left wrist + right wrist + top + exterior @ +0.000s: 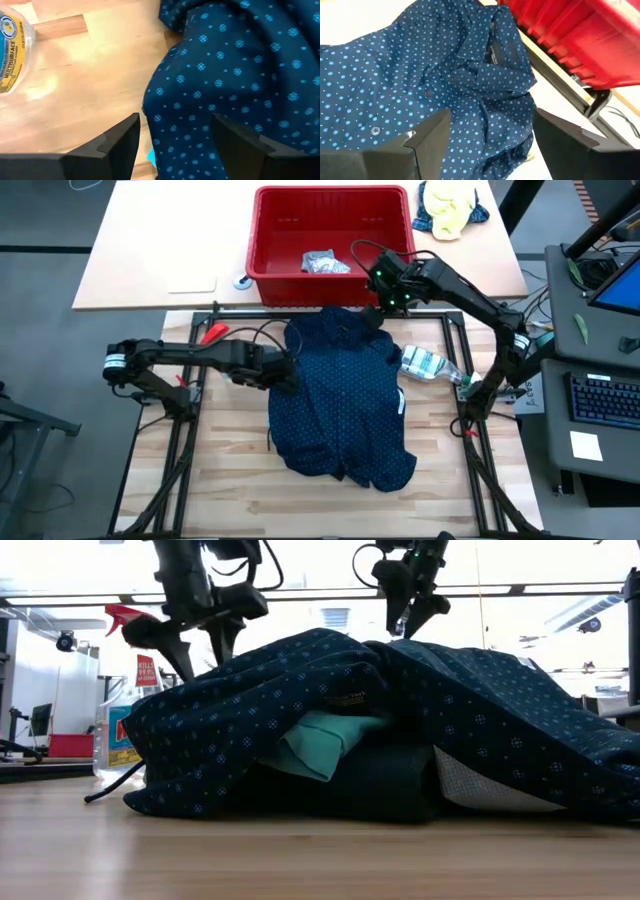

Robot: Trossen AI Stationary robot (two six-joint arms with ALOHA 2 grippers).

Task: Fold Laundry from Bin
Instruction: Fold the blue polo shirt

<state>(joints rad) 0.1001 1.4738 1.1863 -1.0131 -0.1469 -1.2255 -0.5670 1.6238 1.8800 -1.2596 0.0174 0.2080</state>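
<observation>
While the navy dotted shirt lies rumpled on the counter before the bin, both end effectors hover open and empty: left end effector by its edge, right end effector over the collar. Soft and limp, it seems best pinched at shoulder seams.

Navy shirt fills centre; bottles lie either side.

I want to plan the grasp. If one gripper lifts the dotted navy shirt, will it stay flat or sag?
The shirt will probably sag: it already lies in soft folds. It likely weighs little, being thin cloth. Lifting may also drag the turquoise garment tucked beneath it.
</observation>
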